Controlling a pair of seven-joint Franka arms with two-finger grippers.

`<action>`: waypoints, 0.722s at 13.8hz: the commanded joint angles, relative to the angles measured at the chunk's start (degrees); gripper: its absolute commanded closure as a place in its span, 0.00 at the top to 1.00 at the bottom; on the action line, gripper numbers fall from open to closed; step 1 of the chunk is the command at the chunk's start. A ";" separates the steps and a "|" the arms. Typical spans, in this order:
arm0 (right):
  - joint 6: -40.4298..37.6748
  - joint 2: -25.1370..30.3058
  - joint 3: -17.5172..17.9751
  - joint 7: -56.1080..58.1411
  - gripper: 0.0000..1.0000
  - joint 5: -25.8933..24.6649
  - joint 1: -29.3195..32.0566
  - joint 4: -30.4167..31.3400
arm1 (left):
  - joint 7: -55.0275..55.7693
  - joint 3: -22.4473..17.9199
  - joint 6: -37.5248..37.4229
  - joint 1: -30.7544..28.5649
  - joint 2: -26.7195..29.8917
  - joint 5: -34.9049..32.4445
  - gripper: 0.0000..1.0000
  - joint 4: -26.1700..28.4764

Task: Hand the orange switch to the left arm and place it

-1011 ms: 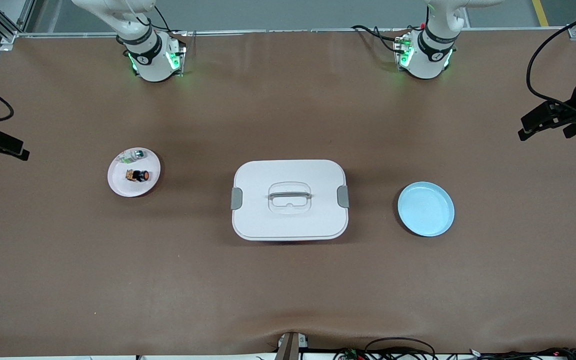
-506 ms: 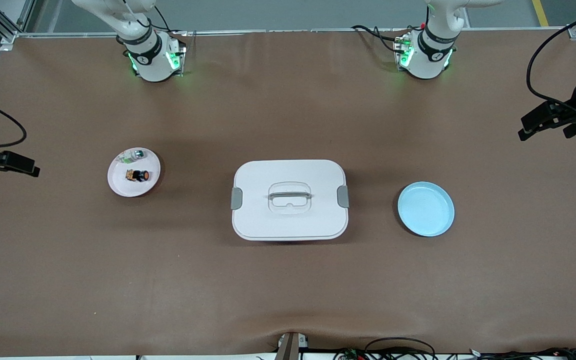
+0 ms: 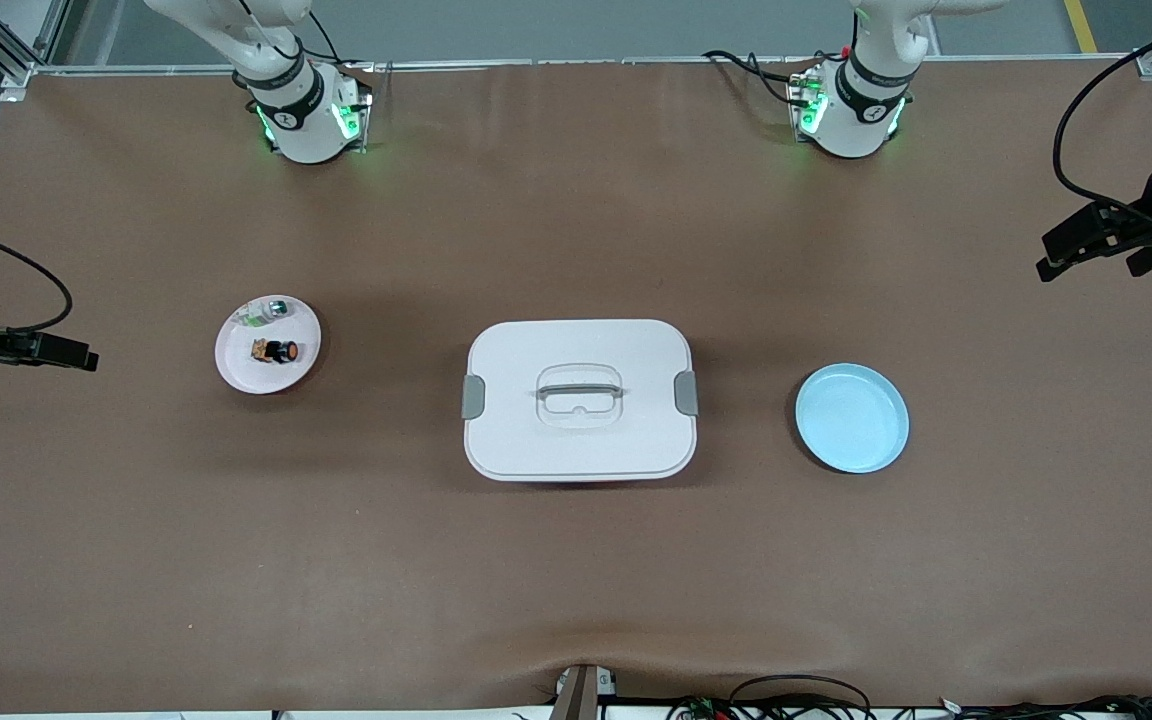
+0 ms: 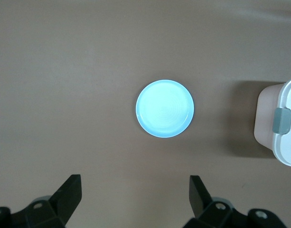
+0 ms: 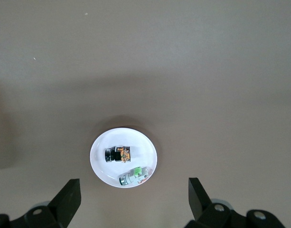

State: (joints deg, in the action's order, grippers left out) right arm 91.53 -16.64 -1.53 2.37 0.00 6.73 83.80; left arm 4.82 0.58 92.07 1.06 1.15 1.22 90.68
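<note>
Observing the orange switch [image 3: 281, 351] lying on the pink plate [image 3: 236, 372] beside a silver-and-green part [image 3: 266, 313]. I am holding both the right gripper [image 5: 131, 202] and left gripper [image 4: 135, 199] aloft, jaws apart, empty. The box [image 3: 579, 440] is sitting between the pink plate and the blue plate [image 3: 853, 418].

White arms [image 3: 296, 100] with black joint bands, green base lights, black cables; black grippers, left gripper [image 4: 136, 199], right gripper [image 5: 133, 199].
</note>
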 commanded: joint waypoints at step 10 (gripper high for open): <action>30.78 9.96 0.82 -2.11 1.00 8.00 0.92 35.79 | 0.19 0.21 -1.10 -0.45 -0.80 -0.52 1.00 -1.56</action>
State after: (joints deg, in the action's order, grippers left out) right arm 116.44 -10.23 -1.07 1.48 7.01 7.99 111.48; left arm 4.82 0.57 92.07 0.92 1.11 1.22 90.68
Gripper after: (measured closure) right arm 0.000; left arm 0.000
